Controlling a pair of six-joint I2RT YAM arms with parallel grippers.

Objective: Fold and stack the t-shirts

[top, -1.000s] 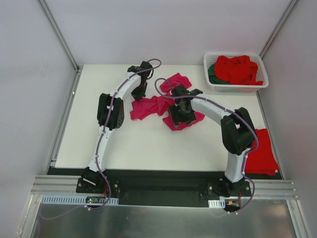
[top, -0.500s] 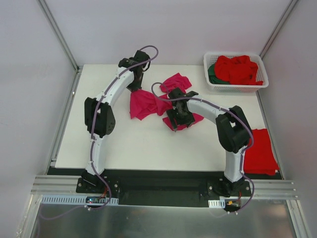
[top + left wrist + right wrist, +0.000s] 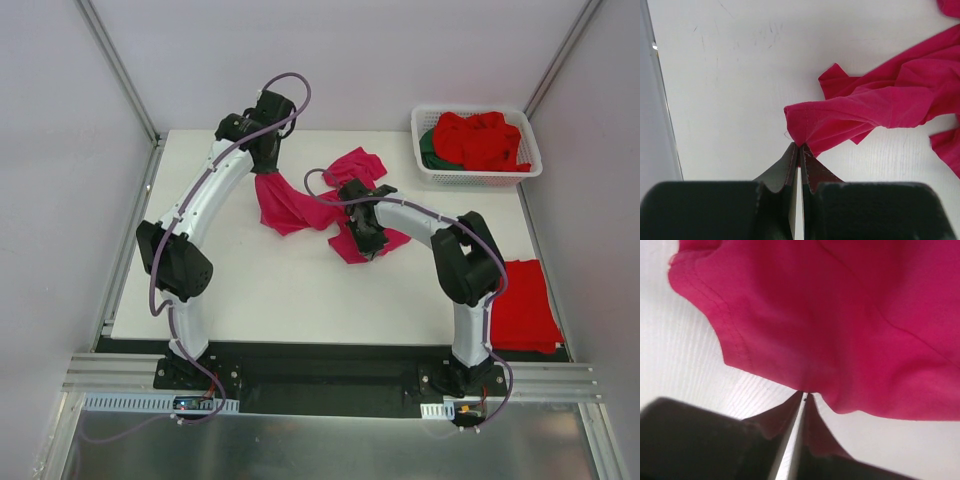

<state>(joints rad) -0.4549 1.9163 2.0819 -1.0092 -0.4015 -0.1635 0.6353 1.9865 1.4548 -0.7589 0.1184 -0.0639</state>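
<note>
Pinching the pink t-shirt (image 3: 880, 110) by its hem, the left gripper (image 3: 799, 146) is squeezed tight and holds that end up off the white table (image 3: 270, 290). The right gripper (image 3: 804, 395) is squeezed tight on another edge of the same shirt, low by the table. Red t-shirts (image 3: 482, 138) sit in the basket (image 3: 478, 180), and a folded red t-shirt (image 3: 525, 310) lies by the right arm (image 3: 470, 270)

I can read nothing in any of my three views: no lettering, label, brand mark, number or sign on anything that shows.
</note>
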